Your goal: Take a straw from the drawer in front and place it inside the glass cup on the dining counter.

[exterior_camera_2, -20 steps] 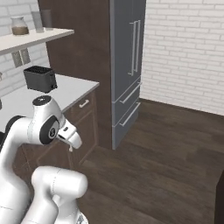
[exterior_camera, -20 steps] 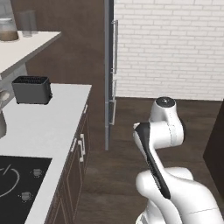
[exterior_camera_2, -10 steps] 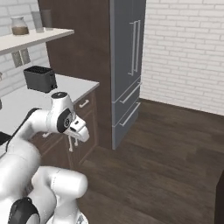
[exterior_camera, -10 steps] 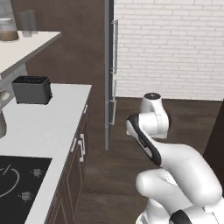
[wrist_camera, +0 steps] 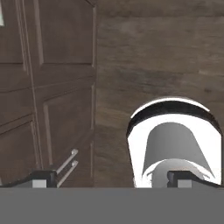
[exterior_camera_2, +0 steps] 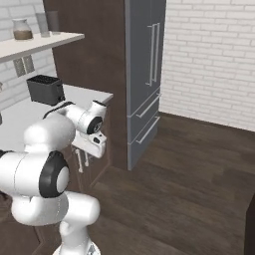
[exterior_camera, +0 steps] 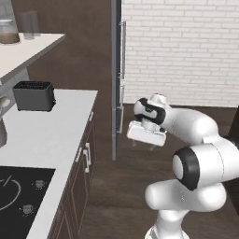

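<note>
My gripper (exterior_camera: 144,145) hangs at the end of the bent white arm, in the gap between the worktop's front and the fridge, pointing down at the floor. From the right base view the gripper (exterior_camera_2: 91,156) sits close beside the dark cabinet fronts (exterior_camera_2: 94,172). In the hand view the gripper (wrist_camera: 112,180) is open: its dark fingertips (wrist_camera: 43,177) stand far apart with nothing between them. Below lie dark cabinet doors (wrist_camera: 57,118) with two pale handles (wrist_camera: 68,164). The straw, the glass cup and the dining counter are out of view.
A white worktop (exterior_camera: 51,135) with a black hob (exterior_camera: 18,191) and a black toaster (exterior_camera: 33,95) runs along the left. A wall shelf (exterior_camera: 28,46) carries a jar and a tall glass. The grey fridge (exterior_camera_2: 147,79) stands ahead, with dark wood floor (exterior_camera_2: 189,184) to the right.
The arm has unfolded and swung the hand forward and down toward the cabinet fronts. The base and the scene have stayed put.
</note>
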